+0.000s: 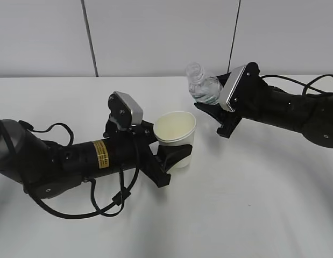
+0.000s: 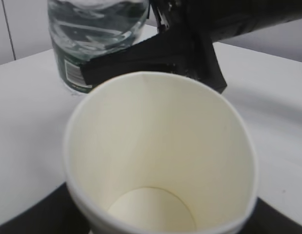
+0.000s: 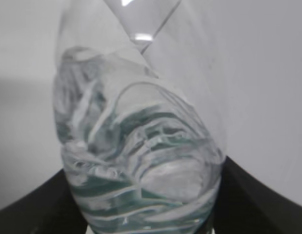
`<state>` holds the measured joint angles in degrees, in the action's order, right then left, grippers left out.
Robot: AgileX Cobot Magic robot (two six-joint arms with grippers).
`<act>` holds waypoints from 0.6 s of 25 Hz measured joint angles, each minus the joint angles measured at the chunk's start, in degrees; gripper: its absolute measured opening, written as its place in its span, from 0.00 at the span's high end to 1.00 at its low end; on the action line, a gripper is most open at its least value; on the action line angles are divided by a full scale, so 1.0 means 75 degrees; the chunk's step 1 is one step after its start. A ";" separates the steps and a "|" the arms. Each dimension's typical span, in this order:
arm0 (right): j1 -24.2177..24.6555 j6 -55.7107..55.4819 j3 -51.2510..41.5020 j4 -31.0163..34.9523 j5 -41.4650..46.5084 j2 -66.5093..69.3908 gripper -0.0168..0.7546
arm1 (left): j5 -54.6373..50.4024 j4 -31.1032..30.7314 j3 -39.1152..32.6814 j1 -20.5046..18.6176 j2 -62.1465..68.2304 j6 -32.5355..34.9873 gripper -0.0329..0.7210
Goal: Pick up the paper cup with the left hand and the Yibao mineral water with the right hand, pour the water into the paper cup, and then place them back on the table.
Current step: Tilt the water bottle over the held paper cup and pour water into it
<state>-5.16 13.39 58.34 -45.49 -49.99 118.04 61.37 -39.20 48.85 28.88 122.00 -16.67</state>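
Note:
My left gripper (image 1: 173,154) is shut on the paper cup (image 1: 175,130), holding it low over the table (image 1: 252,204) with its mouth tipped toward the camera. In the left wrist view the paper cup (image 2: 160,161) fills the frame and its bottom looks dry. My right gripper (image 1: 209,99) is part open around the Yibao mineral water (image 1: 204,87), which leans left, its open neck up and to the right of the cup's rim. The bottle (image 2: 92,39) rises just beyond the cup. The water (image 3: 141,180) lies in the bottle's lower part, between black fingers (image 3: 253,204).
Black cables (image 1: 96,207) loop from the left arm onto the tabletop, and another cable (image 1: 317,83) trails behind the right arm. A pale wall with a dark vertical seam (image 1: 90,37) stands behind the table's far edge.

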 joint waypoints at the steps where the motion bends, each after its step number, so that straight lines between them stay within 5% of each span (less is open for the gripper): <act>1: 0.0000 0.0107 0.0000 -0.0010 0.0022 0.0000 0.36 | -0.0026 -0.0009 0.0044 0.0028 0.0000 0.0000 0.41; 15: 0.0000 0.1520 0.0010 -0.0059 0.0195 -0.0005 0.36 | -0.0374 0.0025 0.0334 0.0044 0.0000 0.0000 0.41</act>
<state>-5.16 24.80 58.42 -45.94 -48.53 118.00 58.56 -39.02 51.35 29.21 122.00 -16.67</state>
